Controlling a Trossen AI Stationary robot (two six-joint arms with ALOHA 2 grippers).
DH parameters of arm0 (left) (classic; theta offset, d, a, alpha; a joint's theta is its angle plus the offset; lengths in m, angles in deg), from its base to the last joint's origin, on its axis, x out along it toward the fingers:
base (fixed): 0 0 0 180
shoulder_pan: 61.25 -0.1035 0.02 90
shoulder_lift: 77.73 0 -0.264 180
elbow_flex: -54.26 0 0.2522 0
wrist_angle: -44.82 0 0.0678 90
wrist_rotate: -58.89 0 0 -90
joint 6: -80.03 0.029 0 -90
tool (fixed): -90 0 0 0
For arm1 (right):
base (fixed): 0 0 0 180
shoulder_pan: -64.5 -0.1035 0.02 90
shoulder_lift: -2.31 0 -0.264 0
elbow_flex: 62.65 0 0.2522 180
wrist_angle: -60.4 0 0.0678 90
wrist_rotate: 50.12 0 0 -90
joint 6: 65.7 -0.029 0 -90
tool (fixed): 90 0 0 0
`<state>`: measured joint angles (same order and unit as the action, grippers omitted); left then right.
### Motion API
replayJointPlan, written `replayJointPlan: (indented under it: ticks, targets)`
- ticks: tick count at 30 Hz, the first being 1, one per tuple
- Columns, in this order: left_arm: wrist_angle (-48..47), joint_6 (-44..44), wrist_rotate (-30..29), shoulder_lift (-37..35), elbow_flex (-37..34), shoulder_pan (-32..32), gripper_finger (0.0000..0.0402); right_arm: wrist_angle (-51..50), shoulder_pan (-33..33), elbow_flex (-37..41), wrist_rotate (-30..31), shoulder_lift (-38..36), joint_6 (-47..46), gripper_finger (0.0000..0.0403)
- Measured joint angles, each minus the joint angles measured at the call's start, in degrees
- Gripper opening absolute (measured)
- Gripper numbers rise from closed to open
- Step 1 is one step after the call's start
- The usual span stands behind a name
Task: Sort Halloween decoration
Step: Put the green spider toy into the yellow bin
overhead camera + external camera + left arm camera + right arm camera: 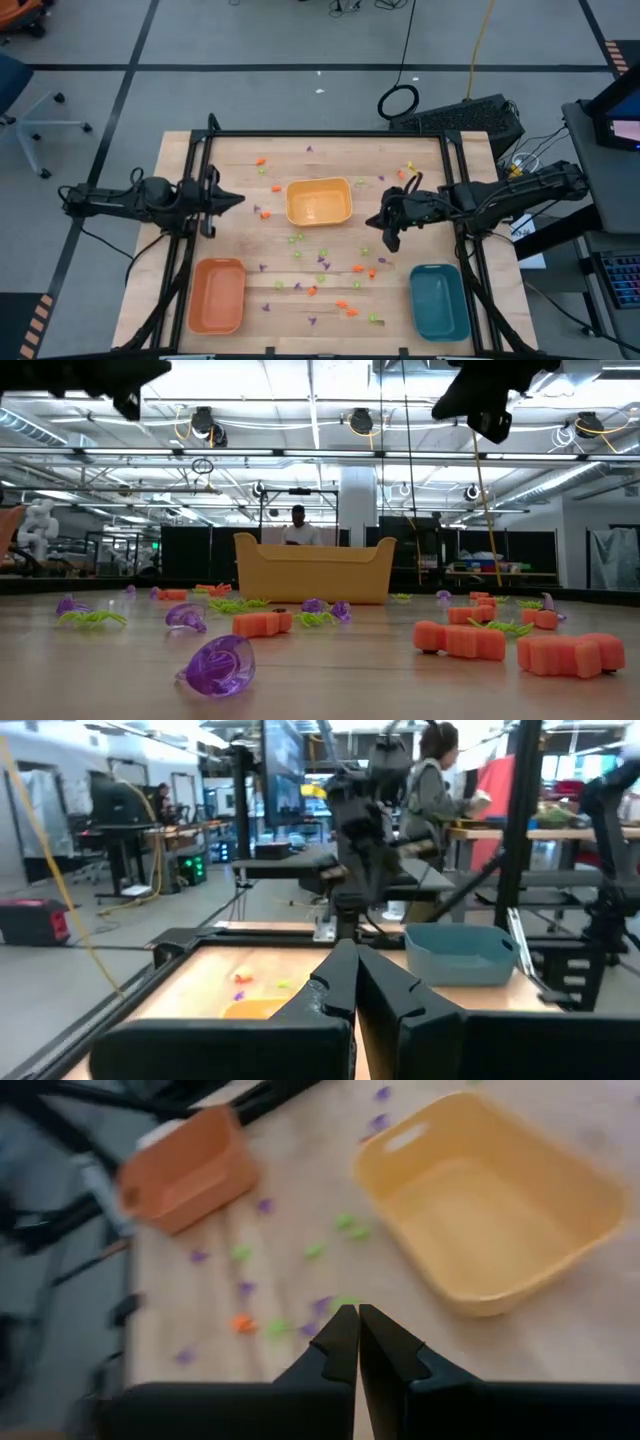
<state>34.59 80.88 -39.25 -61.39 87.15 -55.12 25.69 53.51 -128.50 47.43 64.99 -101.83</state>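
High view: right hand [372, 222] pressed together, empty, above scattered Halloween decoration [322, 262]; left hand [238, 199] likewise.

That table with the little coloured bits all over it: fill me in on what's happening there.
A two-armed robot is set to sort Halloween decoration pieces, tiny orange, green and purple bits strewn over the wooden table. None has been picked up yet: the yellow tray, orange tray and teal tray all look empty. The left tool is shut and empty at the table's left edge. The right tool is also shut and empty, raised above the pieces just right of the yellow tray.
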Motion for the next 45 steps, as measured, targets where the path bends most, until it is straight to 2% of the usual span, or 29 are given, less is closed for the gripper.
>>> replayJointPlan:
  ticks: [4, 7, 13, 20, 24, 31, 33, 35, 38, 45]
  targets:
    - [-0.03, -2.07, -0.02, 6.26, 7.12, 0.00, 0.0008, 0.46, -0.02, 0.00, -6.35, 0.00, -3.66, 0.0000]
    - [0.21, -2.06, 0.00, 10.93, 12.67, 0.00, 0.0008, 0.43, -0.02, 0.00, -6.24, 0.00, -10.35, 0.0000]
    - [-0.83, -2.09, 1.90, 18.85, 20.95, 0.30, 0.0008, -1.88, -0.02, 0.00, -1.78, 0.02, -13.04, 0.0000]
    - [-7.99, -2.10, 2.08, 27.41, 29.60, 3.52, 0.0008, -4.59, -0.02, -1.04, -1.43, 0.07, -20.98, 0.0000]
    - [-8.17, -2.34, 2.09, 31.05, 32.89, 4.74, 0.0008, -13.16, -0.02, -5.76, 1.83, 0.04, -25.96, 0.0000]
    - [-8.24, -10.02, -0.41, 34.55, 36.30, 3.85, 0.0008, -41.44, 1.13, -14.24, 5.65, -0.02, -43.19, 0.0000]
    - [-8.82, -10.22, -2.78, 35.47, 36.59, 3.36, 0.0008, -46.39, 2.01, -14.43, 3.25, 0.00, -44.11, 0.0000]
    - [-9.00, -12.88, -8.08, 36.44, 36.61, 2.96, 0.0008, -51.25, 3.13, -14.25, 0.72, 0.02, -44.09, 0.0000]
    - [-8.97, -17.75, -14.37, 37.70, 36.63, 2.11, 0.0008, -52.34, 4.85, -12.41, -1.70, 0.01, -42.18, 0.0000]
    - [-8.31, -18.59, -14.60, 40.01, 36.65, 1.70, 0.0009, -48.46, 9.48, -5.58, -5.85, 0.08, -34.85, 0.0028]
